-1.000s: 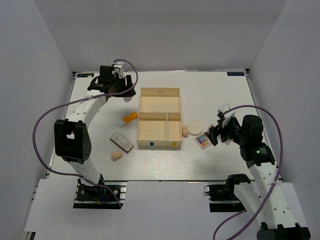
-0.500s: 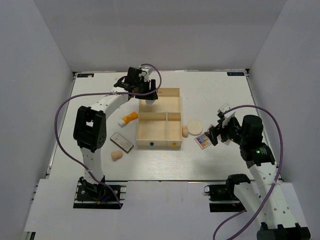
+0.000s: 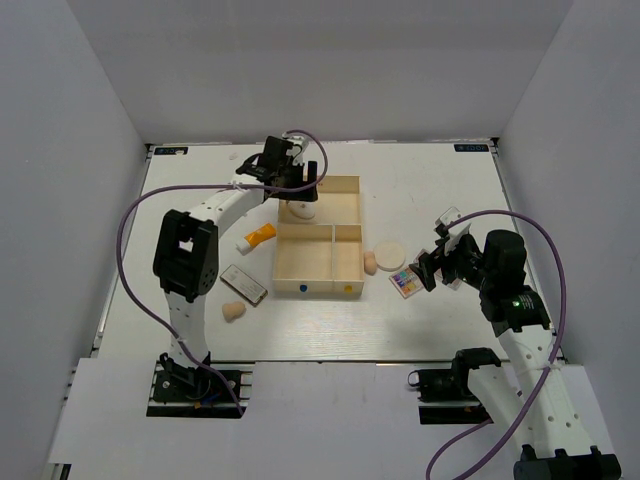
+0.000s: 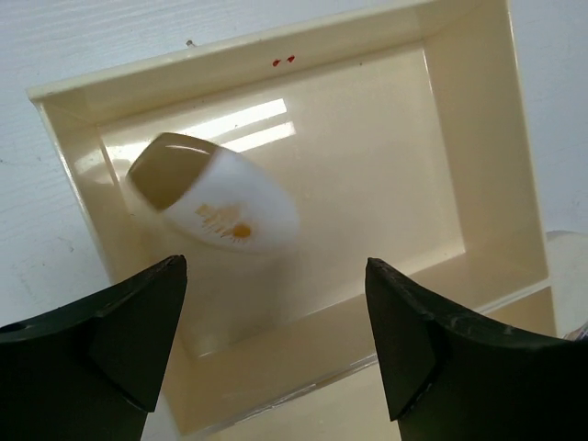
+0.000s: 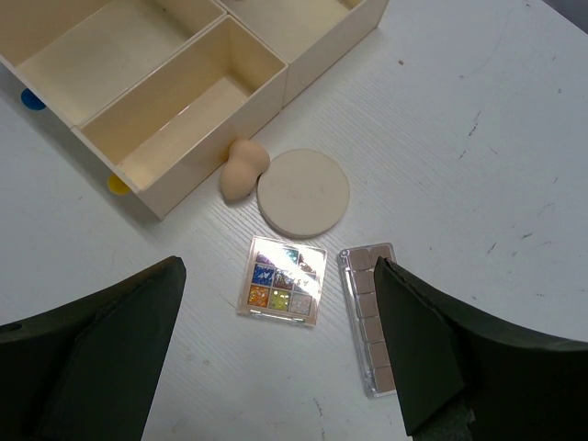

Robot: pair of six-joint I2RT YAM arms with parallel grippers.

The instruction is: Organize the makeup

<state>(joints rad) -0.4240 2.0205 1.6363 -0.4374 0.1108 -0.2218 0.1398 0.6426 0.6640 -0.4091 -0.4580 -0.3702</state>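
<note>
From the overhead camera I see the left gripper [image 3: 300, 186] hanging over the far, large compartment of the pale wooden box [image 3: 320, 180]. The white teardrop piece [image 3: 303, 210] lies inside that compartment, below the fingers. Left of the box, the orange tube [image 3: 260, 236] lies on the white table [image 3: 430, 190] just beside the box wall. A dark flat palette [image 3: 244, 284] sits nearer to me, and a beige sponge [image 3: 234, 311] nearer again. On the box's right side a second beige sponge [image 3: 371, 262] touches the wall, with the round cream puff [image 3: 390, 254] against it and the multicoloured palette [image 3: 405, 282] just beyond. The right gripper [image 3: 430, 268] hovers near that palette.

On the left wrist camera the two fingers stand wide apart and grip nothing. The teardrop piece rests tilted toward the compartment's left corner, its orange print facing up, slightly blurred.

On the right wrist camera the fingers are likewise spread, with nothing between them. Below them lies the multicoloured palette, with a long palette of neutral shades [image 5: 369, 317] just to its right. The puff and sponge touch each other beside the box's small compartment marked with a yellow dot [image 5: 118, 184]. The neighbouring compartment carries a blue dot [image 5: 32, 98].
</note>
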